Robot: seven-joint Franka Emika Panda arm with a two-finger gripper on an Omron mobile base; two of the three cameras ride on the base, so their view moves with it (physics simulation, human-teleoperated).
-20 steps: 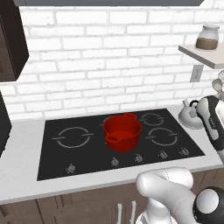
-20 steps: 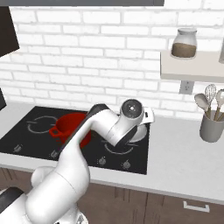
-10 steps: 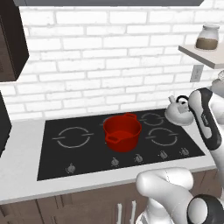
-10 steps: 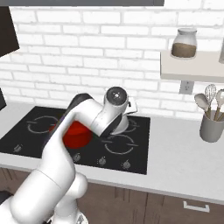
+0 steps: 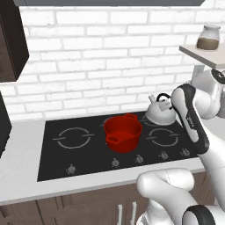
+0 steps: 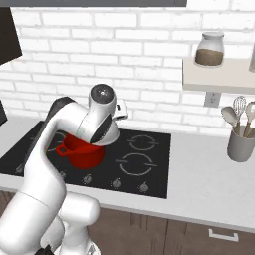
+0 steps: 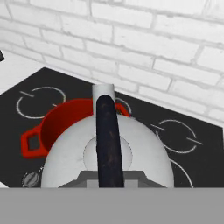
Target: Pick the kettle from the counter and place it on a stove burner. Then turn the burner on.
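While the kettle (image 5: 159,111) hangs above the stove (image 5: 57,165), we read this as the carry step: picked up, not yet set on a burner, knob untouched. In the left base view it sits just right of the red pot (image 5: 123,132) and a little behind it, over the right-hand rings of the cooktop, with the arm's forearm right beside it. In the hand view the kettle (image 7: 109,153) sits directly under the camera, its dark arched handle (image 7: 108,140) running straight up the middle.

We cannot tell how the hand's fingers stand; the kettle covers them, and the right base view has the arm in front. Judging by the kettle being off the glass, the hand is probably pinching the handle, but that is inferred.

Orientation: the spout (image 7: 103,90) points away from the camera toward the brick wall (image 7: 144,48), passing the red pot's rim (image 7: 57,114). In the left base view the spout (image 5: 151,98) aims left, toward the pot side. Long axis runs spout to handle base, roughly level; the body looks upright.

Next move calls for lowering onto a free ring right of the red pot, keeping clear of its rim, releasing, then reaching the knobs (image 5: 139,159) along the stove's front edge. Which knob drives which ring we cannot tell.
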